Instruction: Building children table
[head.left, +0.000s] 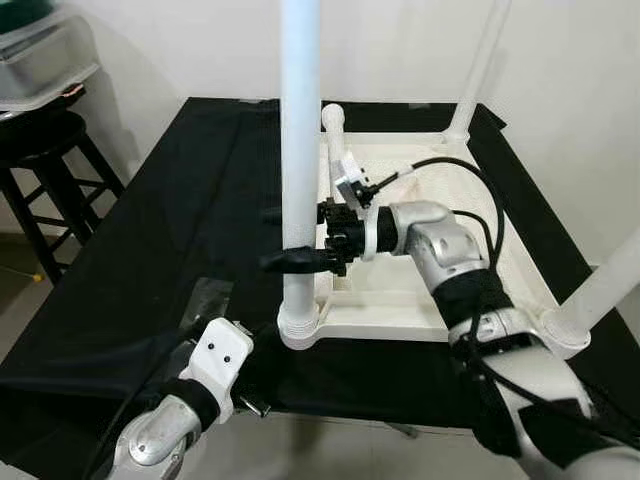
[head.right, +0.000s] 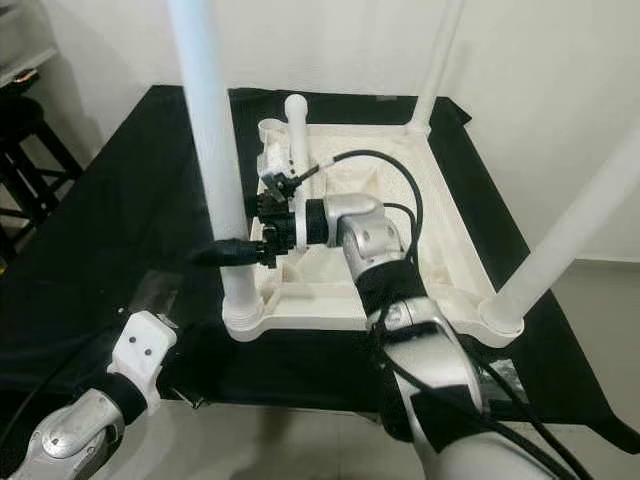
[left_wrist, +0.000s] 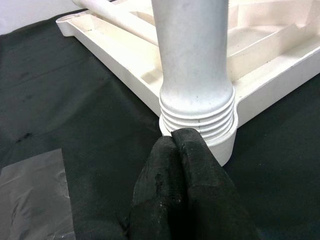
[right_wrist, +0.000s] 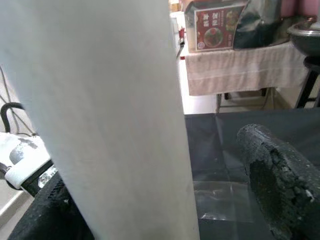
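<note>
A white plastic children's table (head.left: 400, 328) lies upside down on a black cloth. Its near-left leg (head.left: 300, 120) stands upright in the corner socket, with the threaded base (left_wrist: 197, 117) seated there. My right gripper (head.left: 270, 238) is open and straddles this leg at mid-height; one finger (right_wrist: 280, 180) stands apart from the leg in the right wrist view. My left gripper (left_wrist: 176, 137) is shut, its tips touching the leg's threaded base at the socket. Two more legs (head.left: 480, 70) (head.left: 610, 280) stand at the right corners. A loose leg (head.left: 335, 135) lies inside the tabletop.
The black cloth (head.left: 170, 220) covers a worktable, its front edge close to me. A clear tape patch (head.left: 205, 295) lies on the cloth near the left arm. A black stool (head.left: 45, 140) carrying a plastic container (head.left: 40, 55) stands at the left. White walls lie behind.
</note>
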